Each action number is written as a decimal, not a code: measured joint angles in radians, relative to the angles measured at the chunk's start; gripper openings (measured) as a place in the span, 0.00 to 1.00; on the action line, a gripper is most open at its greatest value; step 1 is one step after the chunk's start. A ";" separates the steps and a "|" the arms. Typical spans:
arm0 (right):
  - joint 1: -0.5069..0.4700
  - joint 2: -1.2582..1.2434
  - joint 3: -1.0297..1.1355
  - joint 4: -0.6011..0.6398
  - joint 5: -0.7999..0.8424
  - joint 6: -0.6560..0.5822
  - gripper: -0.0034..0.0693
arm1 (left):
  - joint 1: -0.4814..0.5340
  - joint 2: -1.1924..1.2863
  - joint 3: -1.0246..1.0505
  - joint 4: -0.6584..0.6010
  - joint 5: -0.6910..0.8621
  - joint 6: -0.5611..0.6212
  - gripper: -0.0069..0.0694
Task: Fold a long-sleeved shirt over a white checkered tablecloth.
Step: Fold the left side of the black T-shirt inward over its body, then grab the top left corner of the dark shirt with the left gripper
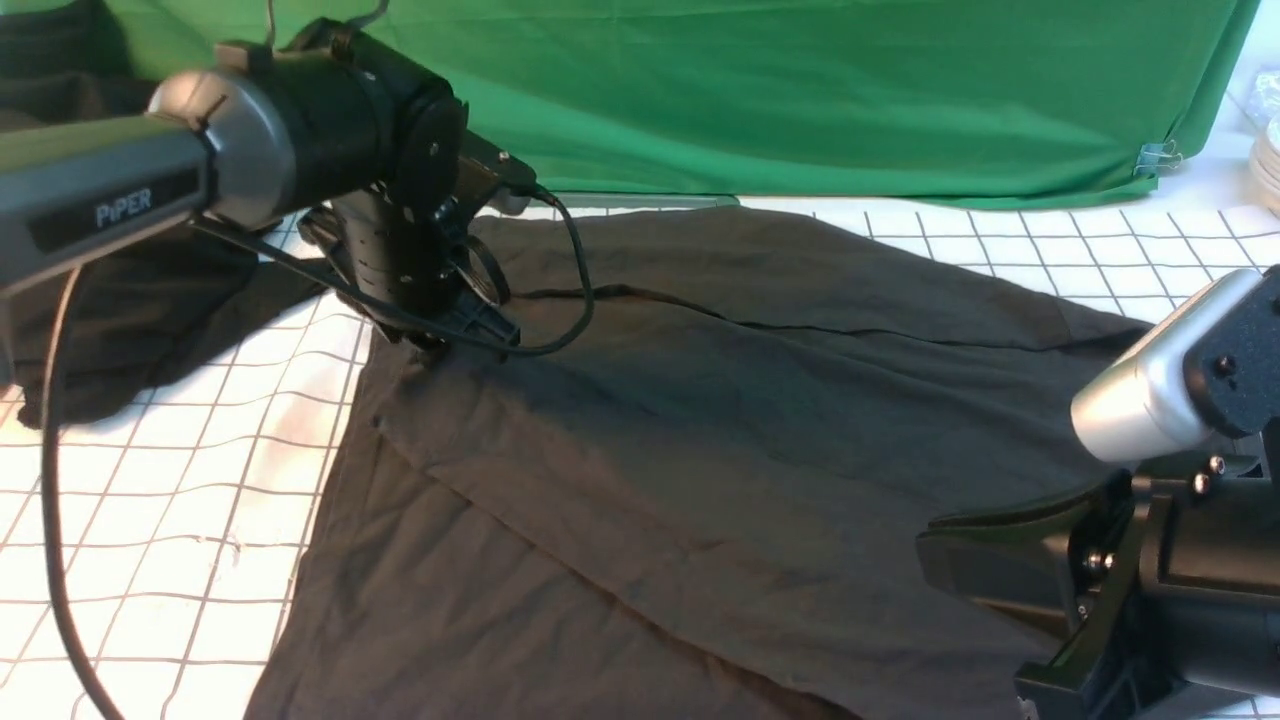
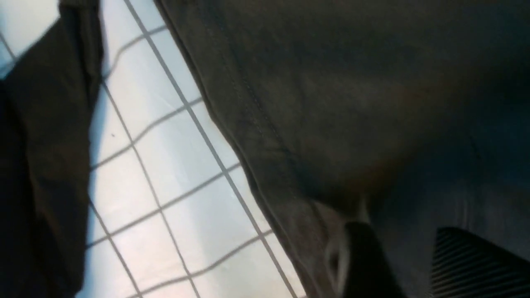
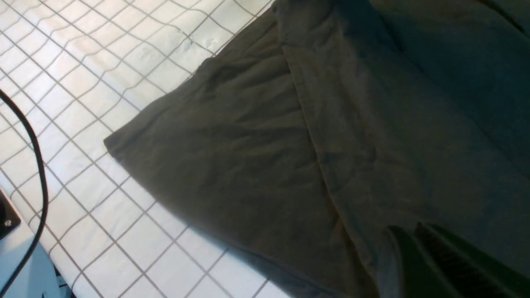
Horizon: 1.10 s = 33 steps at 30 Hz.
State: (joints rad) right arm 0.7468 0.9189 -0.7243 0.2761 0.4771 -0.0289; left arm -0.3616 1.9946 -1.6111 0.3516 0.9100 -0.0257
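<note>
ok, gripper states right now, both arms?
Left gripper: open, at the long-sleeved shirt edge.
Right gripper: shut; whether it pinches cloth cannot be told.

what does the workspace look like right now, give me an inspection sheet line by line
surface: white checkered tablecloth with thin dark grid lines, flat, lightly wrinkled
job's things: dark charcoal-grey soft long-sleeved shirt spread on the tablecloth, partly folded with overlapping layers; no print showing
clutter: blacker shapeless cloth heap on the robot's left, a strip of tablecloth between it and the shirt
grippers: left gripper open, low over the shirt's far left edge; right gripper shut near the shirt's edge, any cloth pinched cannot be told
cables: black cable trailing over the tablecloth at left; black cable loop hanging from the left wrist above the shirt
surroundings: plain green backdrop cloth behind, metal binder clip at its right corner
</note>
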 joint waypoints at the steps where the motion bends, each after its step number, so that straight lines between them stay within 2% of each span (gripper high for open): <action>1: 0.000 0.000 0.000 0.000 0.000 0.003 0.09 | 0.000 0.000 -0.009 0.013 -0.005 -0.027 0.60; 3: 0.000 0.000 0.000 0.000 0.003 0.005 0.09 | 0.005 0.000 -0.039 0.031 -0.015 -0.106 0.68; 6: 0.000 0.000 0.000 0.000 0.003 0.006 0.09 | 0.029 0.012 -0.108 -0.011 -0.021 -0.187 0.72; 10: 0.000 0.000 0.000 0.000 0.003 0.007 0.09 | 0.102 0.077 -0.241 -0.182 -0.053 -0.200 0.69; 11: 0.000 0.000 0.000 0.000 0.003 0.007 0.09 | 0.106 0.077 -0.247 -0.182 -0.057 -0.200 0.69; 13: 0.000 0.000 0.000 0.000 0.005 0.009 0.09 | 0.150 0.151 -0.324 -0.273 -0.079 -0.200 0.65; 17: 0.000 0.000 0.000 0.000 0.010 0.012 0.09 | 0.207 0.287 -0.422 -0.369 -0.087 -0.200 0.63; 23: 0.000 0.000 0.000 0.000 0.037 0.013 0.09 | 0.224 0.397 -0.462 -0.373 -0.151 -0.209 0.62; 33: 0.000 0.000 0.000 0.000 0.048 0.014 0.09 | 0.223 0.425 -0.466 -0.324 -0.233 -0.237 0.62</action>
State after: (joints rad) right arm 0.7468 0.9189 -0.7243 0.2761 0.5252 -0.0145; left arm -0.1389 2.4200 -2.0773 0.0278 0.6769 -0.2628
